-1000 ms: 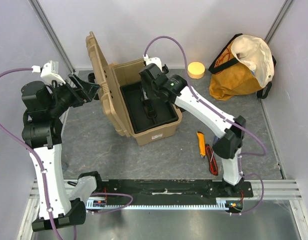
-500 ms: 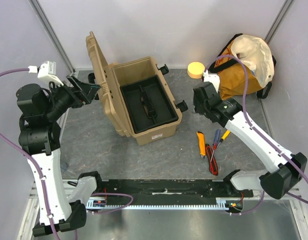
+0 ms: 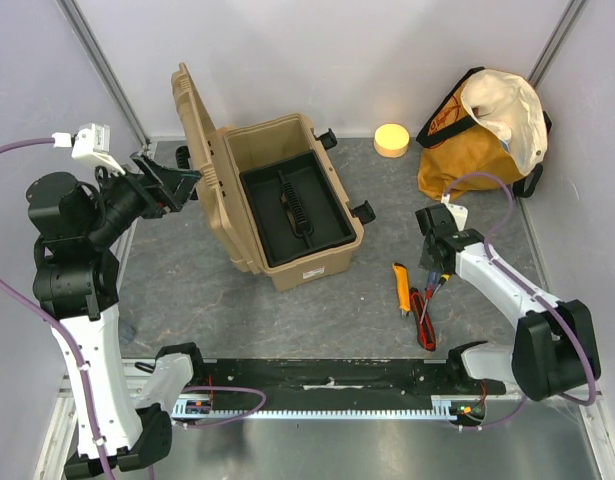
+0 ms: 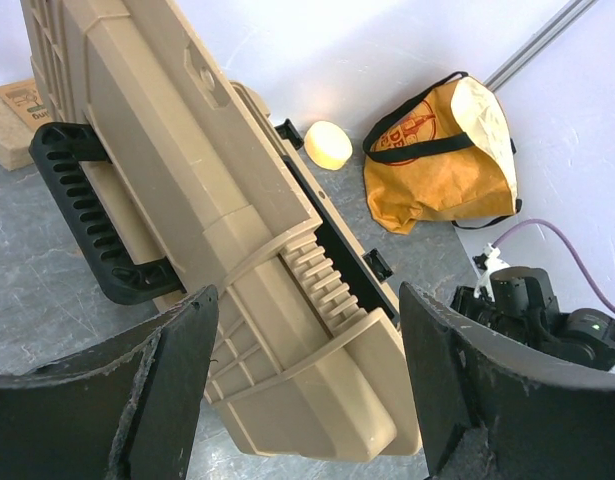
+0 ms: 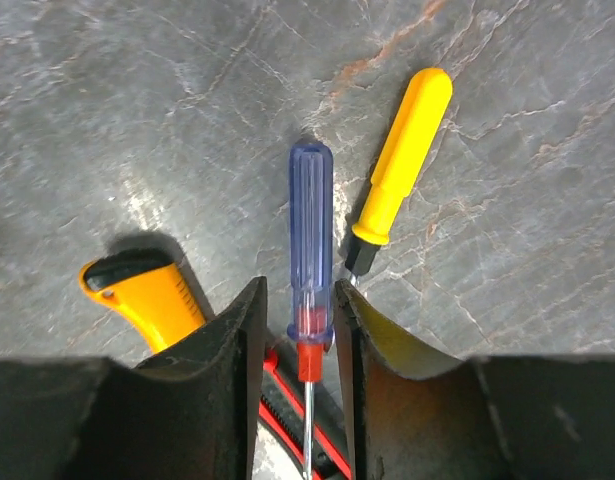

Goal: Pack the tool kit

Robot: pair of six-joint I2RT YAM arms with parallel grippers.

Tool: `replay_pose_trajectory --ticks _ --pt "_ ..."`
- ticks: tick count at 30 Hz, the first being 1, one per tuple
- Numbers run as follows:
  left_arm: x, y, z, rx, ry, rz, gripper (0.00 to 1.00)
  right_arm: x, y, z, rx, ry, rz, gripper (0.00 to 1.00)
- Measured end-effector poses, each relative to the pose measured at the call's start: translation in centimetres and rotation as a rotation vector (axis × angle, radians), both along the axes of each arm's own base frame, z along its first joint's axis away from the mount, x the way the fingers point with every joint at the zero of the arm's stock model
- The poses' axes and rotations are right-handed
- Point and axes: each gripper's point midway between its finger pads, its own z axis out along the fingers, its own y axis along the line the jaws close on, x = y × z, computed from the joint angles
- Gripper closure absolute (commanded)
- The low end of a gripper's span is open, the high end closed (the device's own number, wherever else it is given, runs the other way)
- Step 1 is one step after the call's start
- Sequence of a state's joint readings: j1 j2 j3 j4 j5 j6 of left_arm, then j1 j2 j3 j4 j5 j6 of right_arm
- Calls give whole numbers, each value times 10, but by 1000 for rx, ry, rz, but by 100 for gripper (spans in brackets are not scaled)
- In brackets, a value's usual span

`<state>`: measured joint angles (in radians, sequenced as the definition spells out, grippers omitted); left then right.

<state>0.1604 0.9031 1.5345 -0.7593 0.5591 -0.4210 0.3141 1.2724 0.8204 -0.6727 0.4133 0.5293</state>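
The tan tool kit [image 3: 319,266] stands open at centre left with its lid [image 3: 200,150] upright; a black tray [image 3: 322,228] sits inside. My left gripper [image 3: 173,180] is open beside the lid's outer face and is not touching it; the lid [image 4: 237,200] fills the left wrist view between my fingers [image 4: 307,300]. My right gripper [image 3: 434,278] is low over loose tools on the table. In the right wrist view its fingers [image 5: 299,300] are still above a blue screwdriver [image 5: 311,210].
A yellow screwdriver [image 5: 402,165], a yellow utility knife [image 3: 400,285] and a red-black utility knife lie beside the blue one. An orange-yellow cloth bag [image 3: 482,130] and a yellow disc [image 3: 391,140] sit at the back right. A small tan block [image 4: 12,120] lies behind the lid.
My right arm has left the tool kit's tray, swung right and come down over the loose tools, with its fingers now above the blue screwdriver. My left arm has barely moved.
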Motion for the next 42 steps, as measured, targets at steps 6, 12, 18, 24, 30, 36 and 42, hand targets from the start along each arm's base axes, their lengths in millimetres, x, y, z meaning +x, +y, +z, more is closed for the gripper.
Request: replay_pose_trajectory --ticks 6,12,18,24,30,36,42 --pt "1 0 -2 -1 7 -2 21 -2 -5 -39 78 68 -44 68" --pt "2 0 -2 -1 10 -2 21 2 -5 -48 105 62 -51 67" --pt "2 0 -2 -1 10 1 21 9 -4 -50 116 35 -52 65" --pt "2 0 -3 0 11 2 21 9 0 -59 130 54 -44 57" --pt "2 0 -3 0 12 2 21 8 2 -63 136 67 -28 85" --pt "2 0 -3 0 12 2 21 5 1 -57 128 72 -8 100" --pt "2 0 -3 0 11 2 21 40 16 24 147 -116 66 100"
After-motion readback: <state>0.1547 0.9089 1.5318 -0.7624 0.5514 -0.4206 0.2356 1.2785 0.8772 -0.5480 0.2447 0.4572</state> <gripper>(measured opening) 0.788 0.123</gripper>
